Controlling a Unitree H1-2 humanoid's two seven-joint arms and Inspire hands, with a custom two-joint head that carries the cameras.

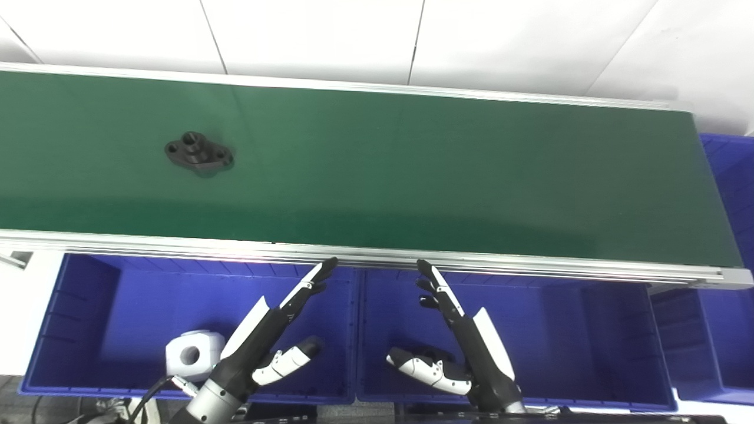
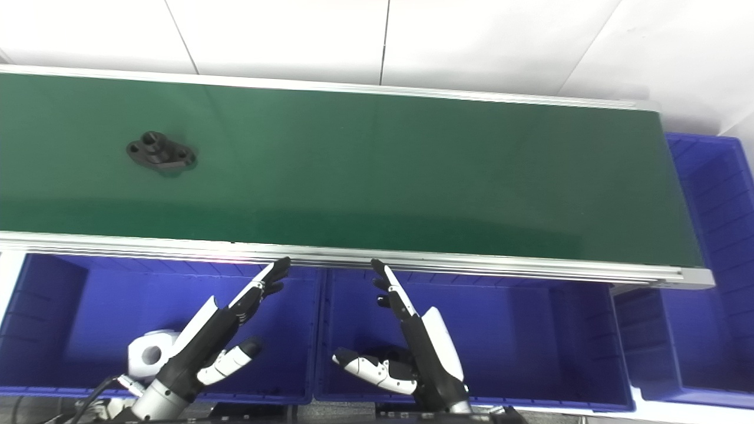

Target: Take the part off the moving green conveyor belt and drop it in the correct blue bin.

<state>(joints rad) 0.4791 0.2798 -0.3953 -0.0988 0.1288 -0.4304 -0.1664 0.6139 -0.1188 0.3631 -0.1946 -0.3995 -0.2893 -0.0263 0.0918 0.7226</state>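
One black part [image 1: 198, 152] (flanged, with holes) lies on the conveyor belt [image 1: 412, 171].

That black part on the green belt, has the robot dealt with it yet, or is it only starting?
Only starting. A white blocky part already lies in the left blue bin, so some sorting looks done. The black flanged metal part sits untouched on the green conveyor belt. Nothing is in hand: the left hand and right hand hover open over the bins. Picking and dropping are left.

Left hand [image 1: 265, 344] and right hand [image 1: 456, 347] raised side by side, fingers spread (holding nothing)
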